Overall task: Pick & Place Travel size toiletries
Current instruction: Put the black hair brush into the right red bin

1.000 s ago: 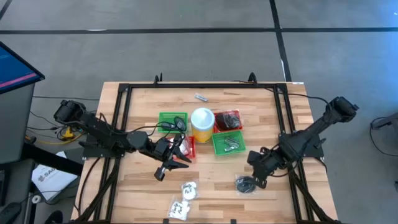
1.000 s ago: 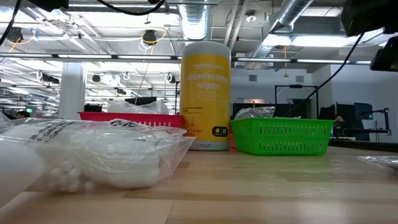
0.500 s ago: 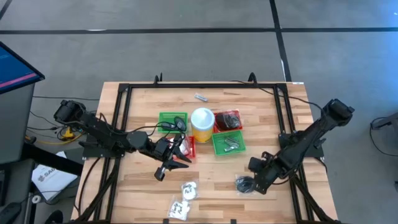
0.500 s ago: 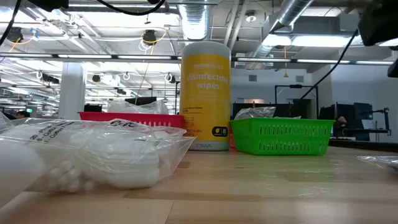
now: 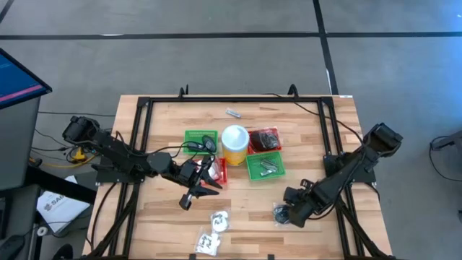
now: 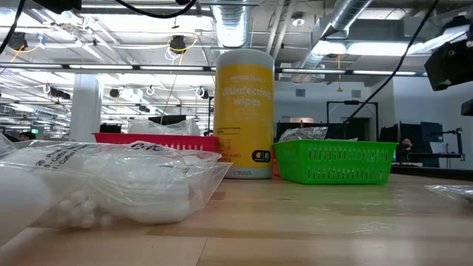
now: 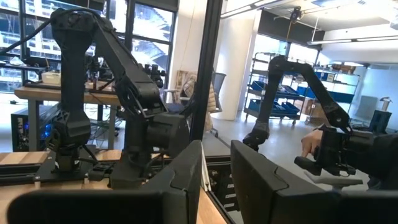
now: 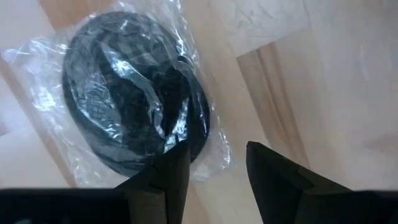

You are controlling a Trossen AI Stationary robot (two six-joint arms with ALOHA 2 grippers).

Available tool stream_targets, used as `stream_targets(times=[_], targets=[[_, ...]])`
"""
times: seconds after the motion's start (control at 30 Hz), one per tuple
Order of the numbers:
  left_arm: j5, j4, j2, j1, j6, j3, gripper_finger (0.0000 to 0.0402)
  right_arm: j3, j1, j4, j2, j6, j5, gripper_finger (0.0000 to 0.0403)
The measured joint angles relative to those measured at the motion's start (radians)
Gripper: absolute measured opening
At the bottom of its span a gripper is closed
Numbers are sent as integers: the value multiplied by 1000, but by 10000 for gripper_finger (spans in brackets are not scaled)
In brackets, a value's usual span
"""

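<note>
A clear bag of dark round pieces (image 8: 130,93) lies flat on the wooden table at the near right (image 5: 279,214). My right gripper (image 8: 217,163) points down just above the bag's edge, open, its fingers over the bag's rim and the bare wood beside it; I cannot see it touching. Two printed packets of white pieces (image 5: 219,221) (image 5: 208,242) lie near the front edge, and one fills the low view's left (image 6: 111,185). My left gripper (image 7: 216,180) hangs still in the air by the red basket (image 5: 216,172), open with nothing between its fingers.
A yellow wipes canister (image 5: 234,143) stands mid-table between a green basket (image 5: 200,139), a red basket with dark items (image 5: 264,137) and a green basket with silvery pieces (image 5: 264,167). A small silvery piece (image 5: 232,113) lies toward the far edge. A black frame (image 5: 328,130) edges the table.
My right gripper has come down and gone toward the table's near edge, ending right over the bag of dark pieces and tipping to point more steeply down. Its finger gap looks unchanged. The bag has not moved.
</note>
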Motion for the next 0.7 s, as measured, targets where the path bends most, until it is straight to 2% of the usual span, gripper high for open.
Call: stream_targets(times=[0.37,0.7], targets=[[0,0,0,0,0,0,76,3,0,36,52,-3,-3,146],[0,0,0,0,0,0,76,2,0,49,53,-3,-5,99]])
